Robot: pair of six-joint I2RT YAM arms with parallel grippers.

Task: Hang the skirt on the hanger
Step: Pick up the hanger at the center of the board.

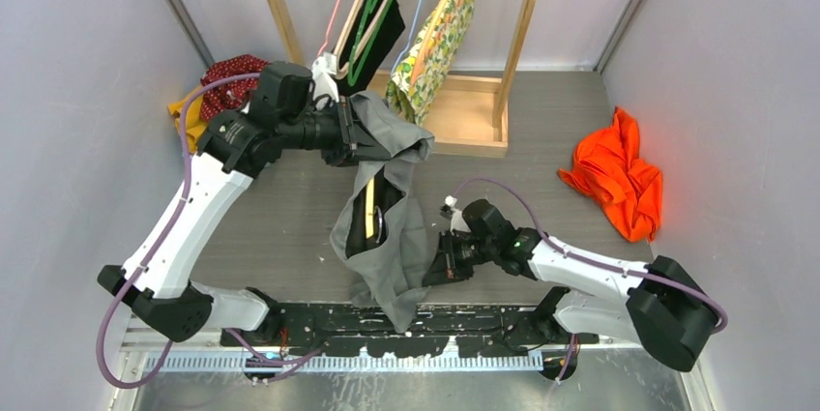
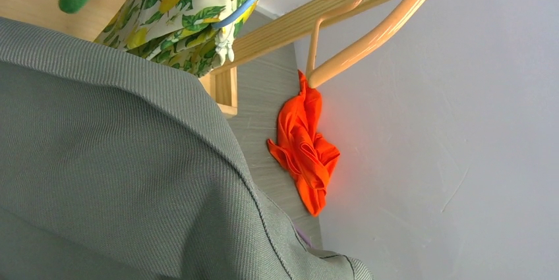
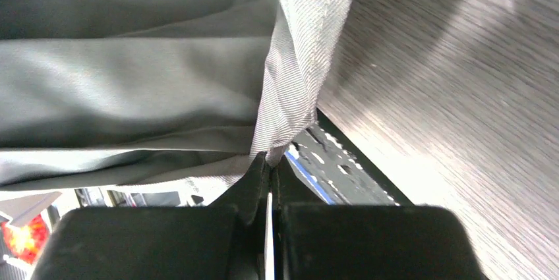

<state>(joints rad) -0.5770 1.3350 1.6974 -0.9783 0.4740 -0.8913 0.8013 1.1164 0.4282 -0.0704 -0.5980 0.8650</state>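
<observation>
The skirt (image 1: 387,237) hangs over the middle of the table (image 1: 290,208), in front of the rack (image 1: 469,126) at the back. Another garment (image 1: 619,179) lies far right; a heap of clothes (image 1: 224,84) sits back left.

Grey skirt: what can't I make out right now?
- Left gripper: jaws buried under the grey skirt, top view; left wrist view doesn't show them.
- Yellow strip in the skirt's opening, top view: mostly covered; possibly the hanger.
- Right gripper: how much hem its shut jaws pinch, right wrist view.

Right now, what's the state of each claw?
Left claw: closed, holding up the top of the grey woven skirt.
Right claw: closed, pinching that skirt's edge.
</observation>
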